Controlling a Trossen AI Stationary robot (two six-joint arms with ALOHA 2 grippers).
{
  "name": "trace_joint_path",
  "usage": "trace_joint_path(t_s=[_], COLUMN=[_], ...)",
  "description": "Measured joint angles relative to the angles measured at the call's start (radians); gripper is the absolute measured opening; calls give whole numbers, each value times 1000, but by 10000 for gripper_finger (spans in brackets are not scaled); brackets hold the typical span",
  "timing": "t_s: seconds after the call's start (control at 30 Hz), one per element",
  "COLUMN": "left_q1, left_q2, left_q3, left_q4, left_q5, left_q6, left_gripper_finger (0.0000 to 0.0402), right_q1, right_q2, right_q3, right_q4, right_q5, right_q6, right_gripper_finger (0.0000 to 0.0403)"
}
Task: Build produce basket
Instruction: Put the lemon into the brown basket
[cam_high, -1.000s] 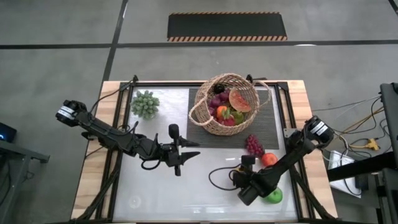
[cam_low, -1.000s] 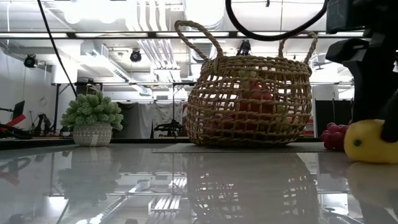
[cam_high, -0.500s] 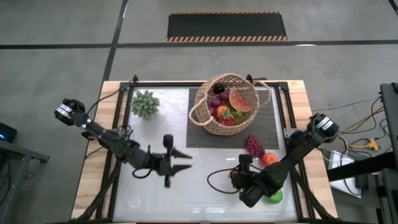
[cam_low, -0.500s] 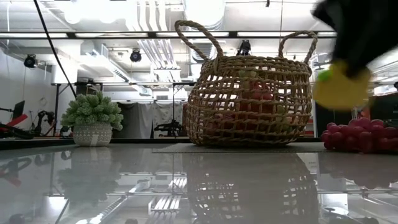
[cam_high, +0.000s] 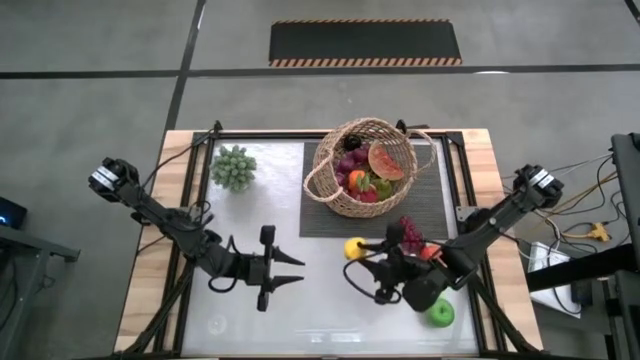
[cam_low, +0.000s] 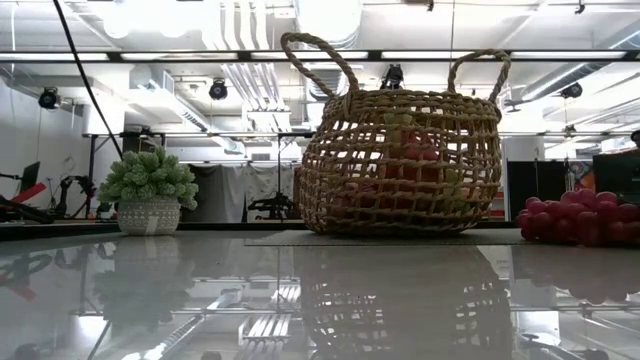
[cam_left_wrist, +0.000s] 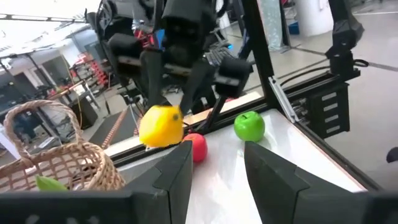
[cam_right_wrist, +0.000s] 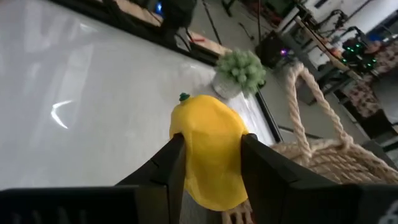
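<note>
The wicker basket stands on a dark mat at the far middle, holding several toy fruits; it also shows in the low view. My right gripper is shut on a yellow lemon above the table, near side of the basket. A red grape bunch, a tomato and a green apple lie on the table at the right. My left gripper is open and empty, left of the lemon. My right gripper pinches the lemon's two opposite sides between its two fingers, with the green stem end pointing away from the gripper. The fingers come from the table's right, slanting down. The lemon is lifted clear of the table.
A small potted green plant stands at the far left of the table. Black frame rails run along the left and right sides. The glossy white tabletop lies bare but for the green apple between the arms and the near edge.
My right gripper has lifted the lemon off the table and carried it up and toward the table's left and far side, nearer the basket. My left gripper has drawn back toward the near edge and a little to the left, staying open.
</note>
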Motion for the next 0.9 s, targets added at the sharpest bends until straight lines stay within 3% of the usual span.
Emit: trace_joint_path(t_s=[0.43,0.63,0.77,0.9], left_q1=[10,13,13,13], left_q2=[2,-5,-14,-19], left_q3=[2,5,5,5], left_q4=[4,36,46,46], left_q5=[-14,-41,-48,-72], left_q6=[9,106,137,160], left_gripper_finger=[128,128,128,128], right_q1=[-134,-313,-468,-624], right_q2=[-81,-115,-116,-108], right_q3=[-105,-81,-76,-76], right_q4=[14,44,46,102], right_q5=[119,199,194,37], right_q6=[-23,-15,-3,5], right_gripper_finger=[119,116,118,132])
